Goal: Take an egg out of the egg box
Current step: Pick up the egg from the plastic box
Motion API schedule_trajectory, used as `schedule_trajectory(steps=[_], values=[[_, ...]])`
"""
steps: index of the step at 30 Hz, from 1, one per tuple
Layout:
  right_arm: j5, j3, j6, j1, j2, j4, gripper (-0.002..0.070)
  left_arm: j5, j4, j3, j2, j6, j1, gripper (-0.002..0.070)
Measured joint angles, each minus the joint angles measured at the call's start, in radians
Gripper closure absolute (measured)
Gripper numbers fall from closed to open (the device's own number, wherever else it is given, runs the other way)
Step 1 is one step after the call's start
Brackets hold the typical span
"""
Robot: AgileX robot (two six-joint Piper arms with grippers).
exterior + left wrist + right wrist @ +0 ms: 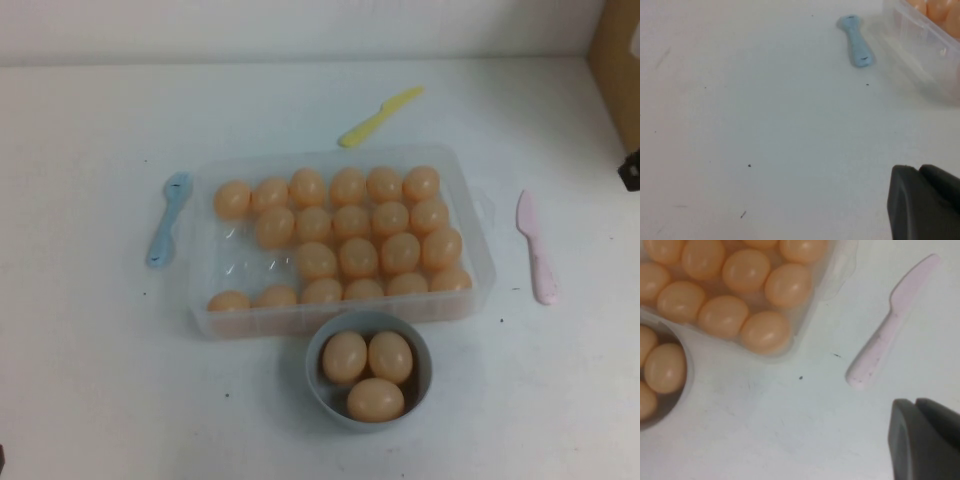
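Eggs filled most of the egg box [205, 250] at table centre, peach-tan, slightly glossy and alike, packed in rows, with a few bare dimples showing at its left end. Three more sat in the small grey-blue bowl [318, 372] touching the box's near wall. We judged the task to be between picks: nothing was in hand and neither arm was over the box.

We saw our right gripper [920, 440] high over bare table on the right side, near the pink knife [890, 322] and apart from the box's near right corner; its fingers were pressed together and held nothing. Our left gripper [922, 200] hung over bare table on the left, short of the blue spoon [856, 40] that lay just beside the box's left wall; its fingers were shut, with nothing between them. A yellow knife [380, 115] lay beyond the box.

For the next move, we reckoned the right arm would need to open its fingers, travel over the box's right end, and come down on one egg [766, 331] at the near right corner, where the wall leaves some room. We thought the tight packing and smooth shells could make neighbours shift or the egg slip.
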Motion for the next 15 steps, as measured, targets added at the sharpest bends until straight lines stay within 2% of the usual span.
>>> schedule_trajectory(steps=[5,15], values=[[0.118,-0.196,0.078,0.119,0.164,-0.131,0.0695,0.0,0.0,0.0,0.0,0.0,0.0,0.068],[0.132,-0.489,0.09,0.29,0.455,-0.166,0.069,0.0,0.0,0.0,0.0,0.0,0.0,0.068]])
